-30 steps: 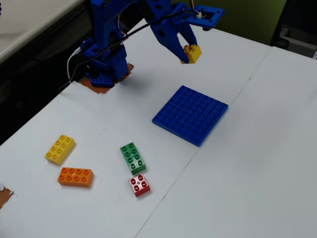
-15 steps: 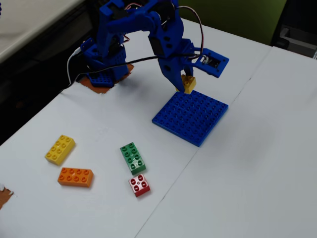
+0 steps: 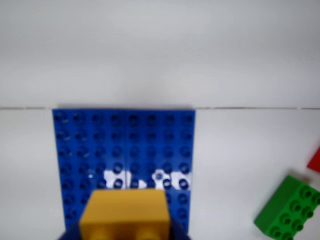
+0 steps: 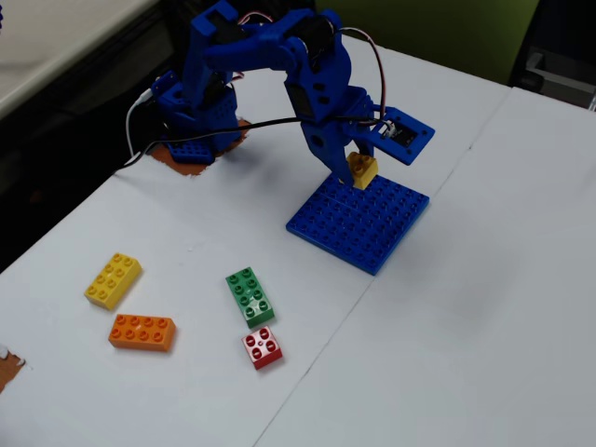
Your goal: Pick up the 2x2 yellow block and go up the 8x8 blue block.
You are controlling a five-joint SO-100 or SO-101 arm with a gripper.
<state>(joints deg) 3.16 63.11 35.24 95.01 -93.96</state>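
The 2x2 yellow block [image 4: 362, 171] is clamped in my blue gripper [image 4: 358, 170], which is shut on it. In the fixed view it hangs just over the far edge of the 8x8 blue block [image 4: 363, 223]; whether it touches the studs I cannot tell. In the wrist view the 2x2 yellow block [image 3: 125, 218] fills the bottom centre, with the 8x8 blue block [image 3: 125, 150] spreading beyond it. My gripper [image 3: 125, 231] shows there only as dark blue edges at the bottom.
On the white table lie a longer yellow brick [image 4: 113, 279], an orange brick [image 4: 142, 332], a green brick [image 4: 250, 296] and a red brick [image 4: 263, 347], all left of the baseplate. The green brick [image 3: 287, 212] also appears at the wrist view's lower right. The arm's base [image 4: 194, 121] stands at the back.
The arm has swung down and forward with the yellow block, from high above the table to just over the blue baseplate's far edge.
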